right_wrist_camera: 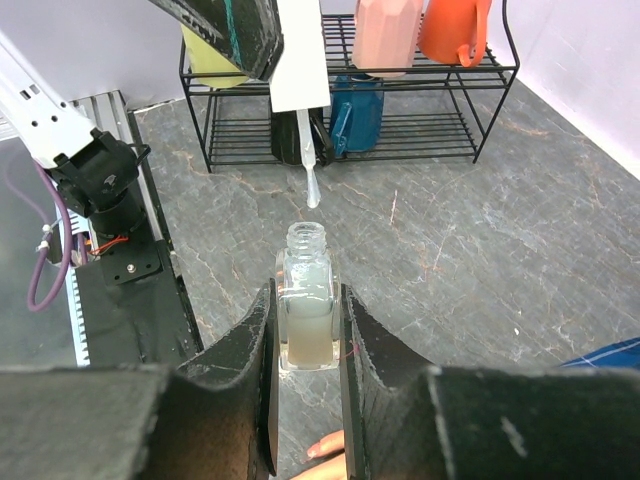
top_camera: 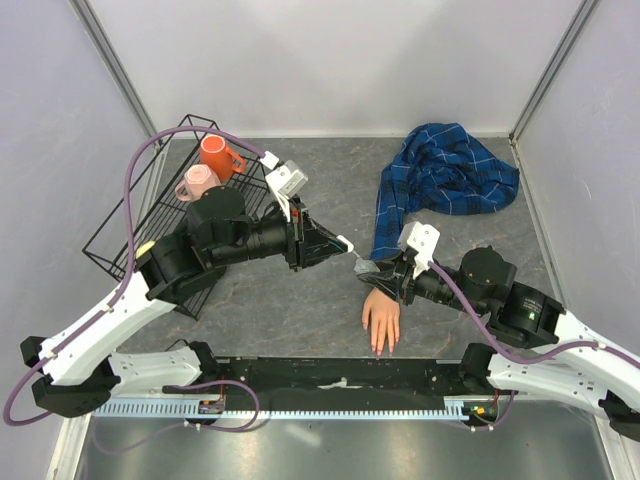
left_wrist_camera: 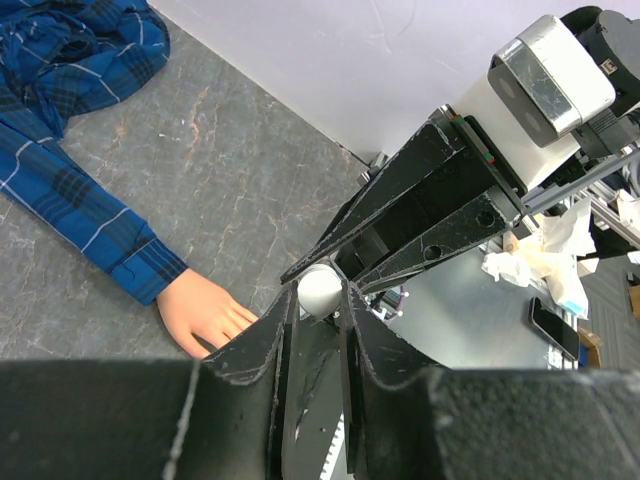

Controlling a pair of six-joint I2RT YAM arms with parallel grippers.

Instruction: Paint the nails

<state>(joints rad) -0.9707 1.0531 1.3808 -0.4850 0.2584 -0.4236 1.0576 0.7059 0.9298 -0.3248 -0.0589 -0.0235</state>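
Right jaws clamp a clear glass bottle (right_wrist_camera: 306,335); left jaws pinch its white brush cap (right_wrist_camera: 300,60), bristles (right_wrist_camera: 312,190) just above the open neck (right_wrist_camera: 306,236). Likely loading polish: next dip, then reach the nails (top_camera: 380,347) of the pale peach mannequin hand (top_camera: 381,312) on the worktop (top_camera: 300,310) beneath.

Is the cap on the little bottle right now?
No, the bottle stands open; the white cap with its brush hangs above it.

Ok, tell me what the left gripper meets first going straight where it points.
Probably the open bottle in the right gripper: the brush in the left gripper hangs just above its mouth.
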